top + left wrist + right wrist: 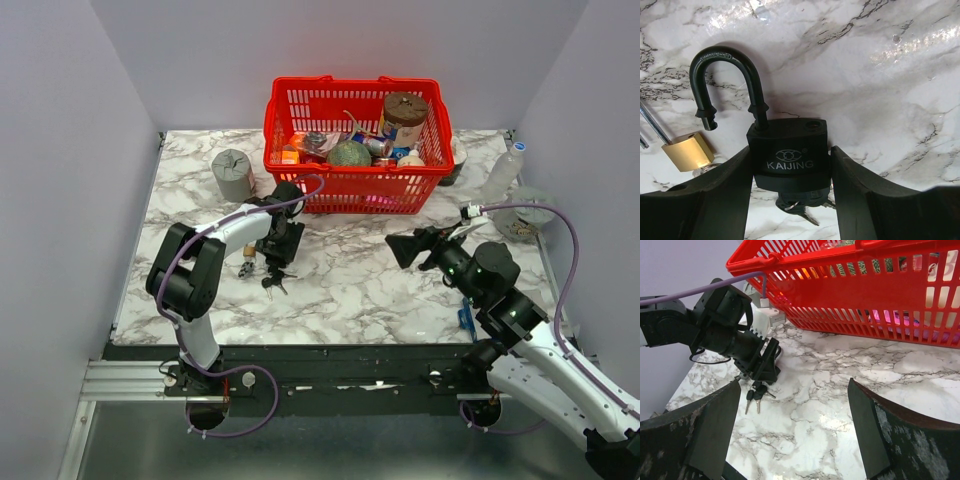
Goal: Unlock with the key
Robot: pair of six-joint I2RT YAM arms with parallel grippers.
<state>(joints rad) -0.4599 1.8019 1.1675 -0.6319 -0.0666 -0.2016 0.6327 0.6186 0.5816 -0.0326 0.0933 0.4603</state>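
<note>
My left gripper [278, 246] is shut on the body of a black padlock [789, 150] marked KAIJING and holds it on the marble table. The padlock's shackle [725, 55] stands open, with one end out of the body. The key bunch [796, 206], with dark heads and silvery blades, hangs at the padlock's bottom end. It also shows in the top view [272, 283] and in the right wrist view [756, 395]. My right gripper [402, 248] is open and empty, above the table to the right of the padlock.
A small brass padlock [687, 151] lies just left of the black one. A red basket [355, 182] full of items stands behind. A grey cylinder [233, 173] stands at the back left. A clear bottle [503, 170] stands at the back right.
</note>
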